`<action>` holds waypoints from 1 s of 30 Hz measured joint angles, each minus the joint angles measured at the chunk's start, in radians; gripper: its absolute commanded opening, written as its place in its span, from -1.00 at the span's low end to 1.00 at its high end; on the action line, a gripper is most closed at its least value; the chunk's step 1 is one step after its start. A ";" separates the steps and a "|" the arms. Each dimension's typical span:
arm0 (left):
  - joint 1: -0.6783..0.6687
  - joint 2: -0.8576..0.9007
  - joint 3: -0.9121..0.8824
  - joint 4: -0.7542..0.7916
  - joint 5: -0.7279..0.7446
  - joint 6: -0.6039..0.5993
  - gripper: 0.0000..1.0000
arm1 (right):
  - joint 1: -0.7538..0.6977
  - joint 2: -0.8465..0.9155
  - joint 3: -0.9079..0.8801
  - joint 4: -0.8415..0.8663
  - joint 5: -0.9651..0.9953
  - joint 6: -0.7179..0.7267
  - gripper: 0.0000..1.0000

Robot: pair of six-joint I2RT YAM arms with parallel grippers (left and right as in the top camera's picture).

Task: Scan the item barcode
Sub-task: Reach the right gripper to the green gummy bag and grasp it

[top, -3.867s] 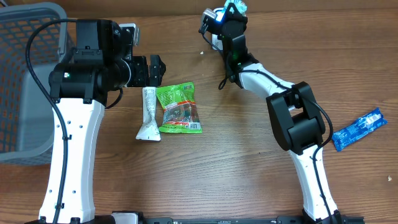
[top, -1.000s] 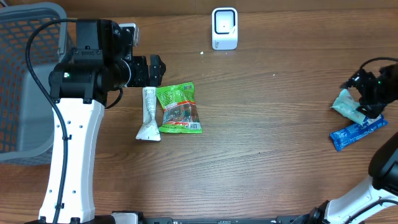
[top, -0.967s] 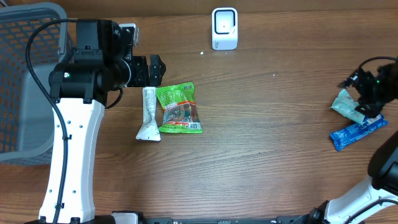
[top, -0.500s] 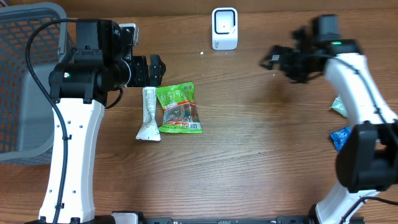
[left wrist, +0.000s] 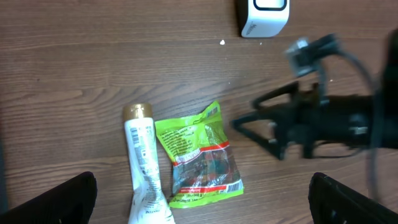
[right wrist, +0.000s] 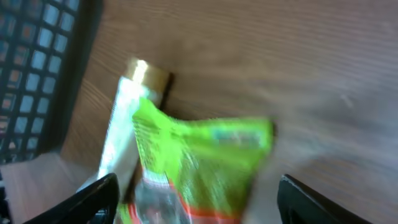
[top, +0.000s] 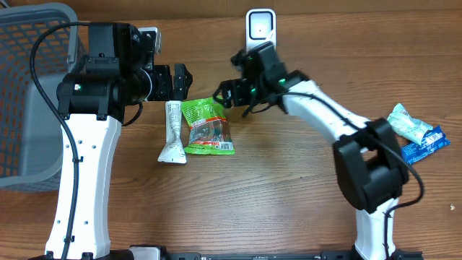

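A green snack packet (top: pixel 208 126) lies flat at centre-left with a white tube (top: pixel 173 133) along its left side. The white barcode scanner (top: pixel 260 25) stands at the table's far edge. My right gripper (top: pixel 229 94) hovers open just above the packet's top right corner; in the right wrist view the blurred packet (right wrist: pixel 199 162) lies under the spread jaws (right wrist: pixel 199 199), not gripped. My left gripper (top: pixel 184 78) hangs open above the tube's cap. From the left wrist view I see the packet (left wrist: pixel 199 155), the tube (left wrist: pixel 144 168) and the right gripper (left wrist: pixel 267 127).
A grey mesh basket (top: pixel 29 94) fills the left edge. A teal packet (top: pixel 408 123) and a blue packet (top: pixel 426 144) lie together at the far right. The right arm's links stretch across the table's middle.
My right arm has left the teal packet beside the blue one and swept left across the table to the green packet. The left arm has not moved.
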 measured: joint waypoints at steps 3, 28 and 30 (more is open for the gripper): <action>0.000 0.000 0.000 0.000 0.000 0.000 1.00 | 0.033 0.021 -0.002 0.118 0.002 0.052 0.56; 0.000 0.000 0.000 0.000 0.000 0.000 1.00 | 0.131 0.146 0.015 -0.003 0.022 0.365 -0.34; 0.000 0.000 0.000 0.000 0.000 0.000 1.00 | 0.097 0.139 0.040 -0.129 0.039 0.432 -0.33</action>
